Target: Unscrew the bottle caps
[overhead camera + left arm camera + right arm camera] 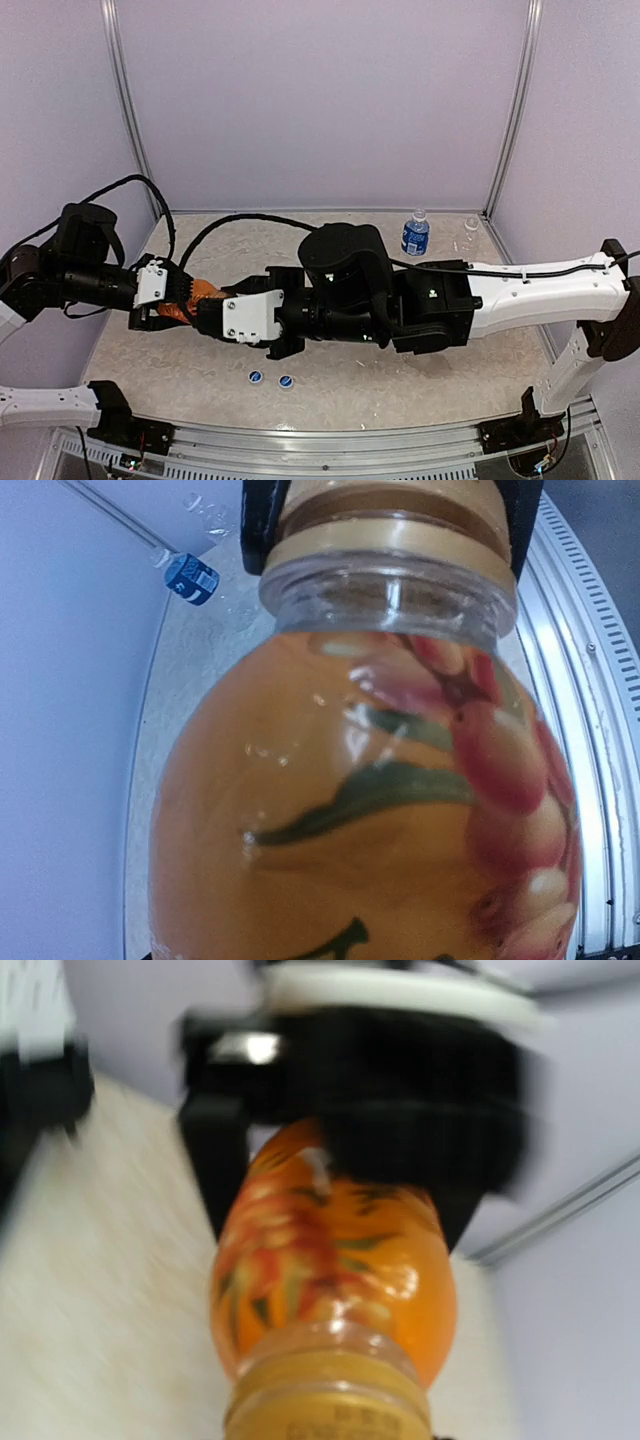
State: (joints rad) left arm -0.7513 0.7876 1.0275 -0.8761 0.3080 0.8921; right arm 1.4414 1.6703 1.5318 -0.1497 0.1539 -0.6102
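Left gripper (178,296), entering from the left of the top view, has its jaws pinching the body of the short orange plastic juice bottle (203,291), which lies roughly level at centre-left over the mottled beige counter (400,385). Right gripper (212,306), reaching across from the right, has its jaws pressed against both sides of the round golden-brown plastic screw cap (385,525). That cap appears seated on the neck. Step in hand, as judged: unscrewing this cap. The next move calls for turning the right wrist about the bottle's axis while the left grip resists, then drawing the cap away. A clear blue-labelled bottle (415,235) and a clear unlabelled bottle (470,232) stand at upper right; their tops are too small to judge. Two small blue caps (256,377) lie loose at lower centre.
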